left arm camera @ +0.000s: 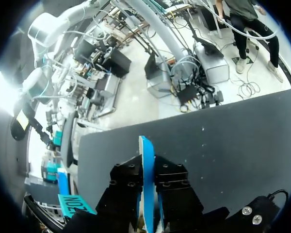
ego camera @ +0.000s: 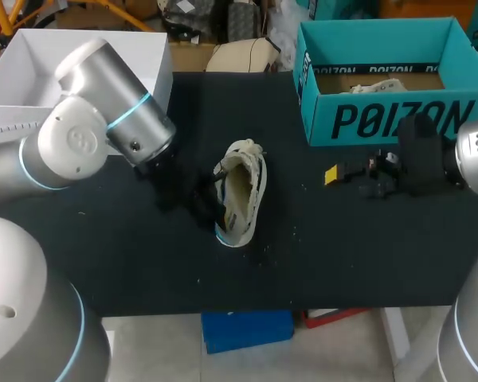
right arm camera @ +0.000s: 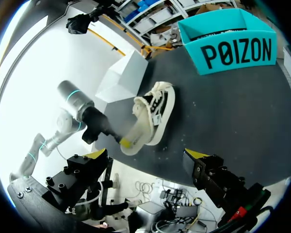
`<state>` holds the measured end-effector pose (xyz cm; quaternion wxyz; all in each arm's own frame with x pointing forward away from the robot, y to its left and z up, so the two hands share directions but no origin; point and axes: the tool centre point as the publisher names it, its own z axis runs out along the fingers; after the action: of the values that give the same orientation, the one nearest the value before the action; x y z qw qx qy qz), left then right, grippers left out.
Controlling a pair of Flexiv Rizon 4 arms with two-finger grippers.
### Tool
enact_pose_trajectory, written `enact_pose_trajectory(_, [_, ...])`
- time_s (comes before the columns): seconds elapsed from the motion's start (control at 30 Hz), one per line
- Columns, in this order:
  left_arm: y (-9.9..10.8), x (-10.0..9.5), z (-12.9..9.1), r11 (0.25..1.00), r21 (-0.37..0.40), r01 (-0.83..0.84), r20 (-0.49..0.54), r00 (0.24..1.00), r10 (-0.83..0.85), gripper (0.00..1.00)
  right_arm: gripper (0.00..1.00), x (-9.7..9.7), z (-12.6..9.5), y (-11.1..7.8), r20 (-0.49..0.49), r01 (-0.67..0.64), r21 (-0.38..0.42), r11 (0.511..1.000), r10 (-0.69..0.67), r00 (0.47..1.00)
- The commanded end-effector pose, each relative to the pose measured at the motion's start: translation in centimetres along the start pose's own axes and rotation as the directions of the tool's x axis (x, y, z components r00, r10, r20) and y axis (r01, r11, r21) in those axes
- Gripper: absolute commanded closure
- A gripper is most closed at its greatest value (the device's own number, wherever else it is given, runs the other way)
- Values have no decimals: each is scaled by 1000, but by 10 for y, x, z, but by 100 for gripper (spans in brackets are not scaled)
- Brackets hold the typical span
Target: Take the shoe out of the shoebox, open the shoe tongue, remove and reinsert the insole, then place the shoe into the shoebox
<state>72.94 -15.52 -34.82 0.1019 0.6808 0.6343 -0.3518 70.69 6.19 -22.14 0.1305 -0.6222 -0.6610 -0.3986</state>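
A cream sneaker [ego camera: 243, 187] with cream laces lies in the middle of the black table [ego camera: 342, 247], also seen in the right wrist view [right arm camera: 157, 104]. Its pale insole [right arm camera: 136, 133], blue underneath [left arm camera: 145, 148], sticks out of the shoe's near end. My left gripper [left arm camera: 146, 167] is shut on that end, its black fingers pressing both faces; in the head view it sits by the shoe's near left side [ego camera: 205, 208]. My right gripper [right arm camera: 146, 155] stands wide open and empty, to the right of the shoe [ego camera: 342, 175]. The teal shoebox [ego camera: 382, 119] stands open at the back right.
A white open box [ego camera: 32, 64] sits at the back left, partly behind my left arm. The teal shoebox holds the other cream shoe. Bare tabletop lies between the shoe and my right gripper and along the front edge.
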Motion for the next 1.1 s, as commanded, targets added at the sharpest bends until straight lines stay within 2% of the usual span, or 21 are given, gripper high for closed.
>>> enact_pose_trajectory(0.03, [-2, 2, -2, 1000, -10, 6, 0, 1000, -6, 100, 0, 0, 0, 0, 1, -1, 0, 1000, 1, 1000])
enact_pose_trajectory(0.3, [15, 2, -1, 1000, -20, 13, 14, 1000, -13, 100, 0, 0, 0, 0, 1, -1, 0, 1000, 1, 1000])
enact_pose_trajectory(0.8, [63, 3, 1, 999, -39, 20, 61, 998, -17, 100, 0, 0, 0, 0, 1, -1, 0, 1000, 1, 1000])
enact_pose_trajectory(1.1, [79, 2, 5, 998, -45, 37, 85, 996, -33, 100, 0, 0, 0, 0, 1, -1, 0, 1000, 1, 1000])
